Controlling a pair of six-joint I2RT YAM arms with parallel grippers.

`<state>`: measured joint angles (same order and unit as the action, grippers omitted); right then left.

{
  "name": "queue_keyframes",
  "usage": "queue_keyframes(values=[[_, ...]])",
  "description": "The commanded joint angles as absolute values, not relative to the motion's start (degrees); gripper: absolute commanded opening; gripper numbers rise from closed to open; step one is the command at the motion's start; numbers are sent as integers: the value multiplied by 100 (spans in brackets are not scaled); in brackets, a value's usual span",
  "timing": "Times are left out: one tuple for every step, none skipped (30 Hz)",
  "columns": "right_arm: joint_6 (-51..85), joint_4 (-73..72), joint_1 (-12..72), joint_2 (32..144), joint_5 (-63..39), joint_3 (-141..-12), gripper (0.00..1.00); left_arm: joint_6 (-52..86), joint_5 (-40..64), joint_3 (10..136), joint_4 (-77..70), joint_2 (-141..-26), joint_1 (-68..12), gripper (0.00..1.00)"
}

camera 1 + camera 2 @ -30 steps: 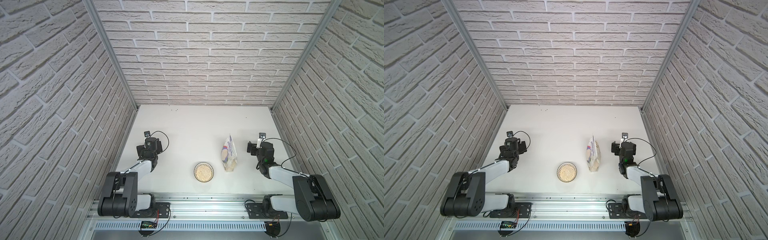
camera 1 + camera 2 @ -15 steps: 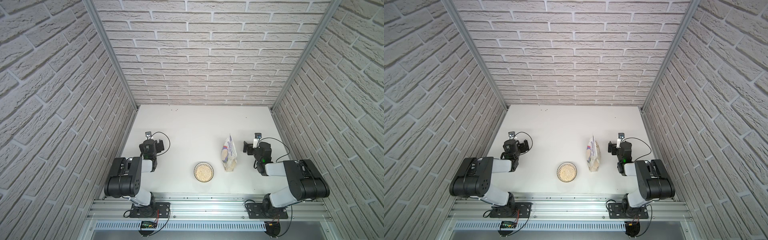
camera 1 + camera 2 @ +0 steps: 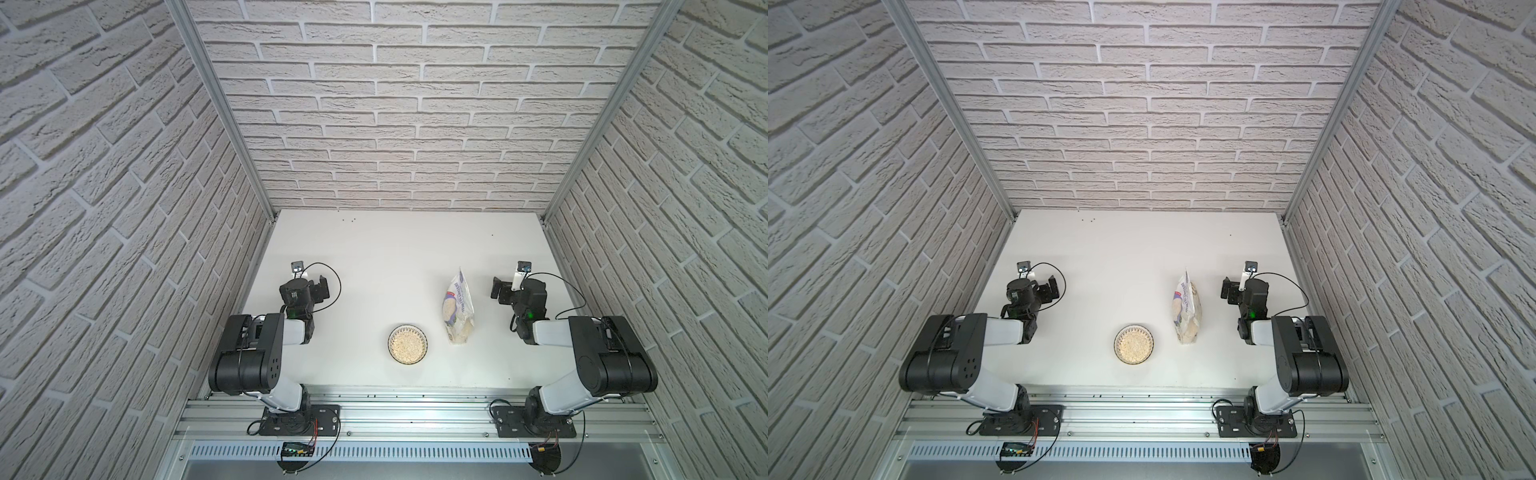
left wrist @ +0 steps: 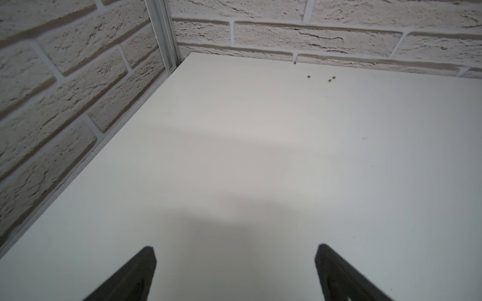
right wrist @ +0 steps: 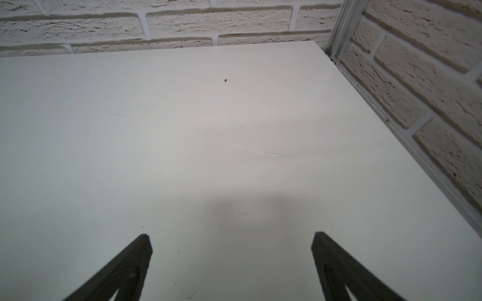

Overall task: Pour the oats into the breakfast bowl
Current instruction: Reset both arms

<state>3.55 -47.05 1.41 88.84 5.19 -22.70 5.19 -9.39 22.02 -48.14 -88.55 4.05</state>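
The left gripper (image 4: 234,251) hangs empty, jaws spread wide. Bare white table (image 4: 260,156) runs ahead of it to the brick back wall, and the table's side edge lies close on its outer side. The right gripper (image 5: 232,235) is also wide apart and holds nothing, with open tabletop ahead. In a top view the oats (image 3: 408,348) fill the breakfast bowl (image 3: 390,341), which sits between the grippers and behind both. The oatmeal pouch (image 3: 458,309) stands upright just inboard of the right gripper, touching neither it nor the bowl.

My left hand (image 4: 235,249) and right hand (image 5: 231,235) are black; the breakfast bowl (image 3: 408,328) is white with a dark lattice, the oats (image 3: 407,347) pale beige, the tabletop (image 3: 374,257) white.
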Motion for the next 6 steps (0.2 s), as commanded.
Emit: queue_keyframes(values=[[284, -4706, 184, 8824, 315, -2420, 99, 457, -874, 2187, -5106, -8873, 422, 98], [299, -4671, 180, 8844, 300, -2448, 99, 457, -874, 2182, -5102, -8869, 422, 98], [307, -4637, 150, 8843, 247, -2467, 99, 457, -877, 2184, -5104, -8868, 426, 98], [306, -4637, 138, 8842, 237, -2465, 99, 457, -874, 2184, -5105, -8868, 428, 98], [302, -4652, 140, 8835, 237, -2455, 99, 457, -878, 2182, -5101, -8868, 423, 98], [306, -4706, 139, 8819, 237, -2422, 99, 457, -878, 2183, -5105, -8865, 422, 98]])
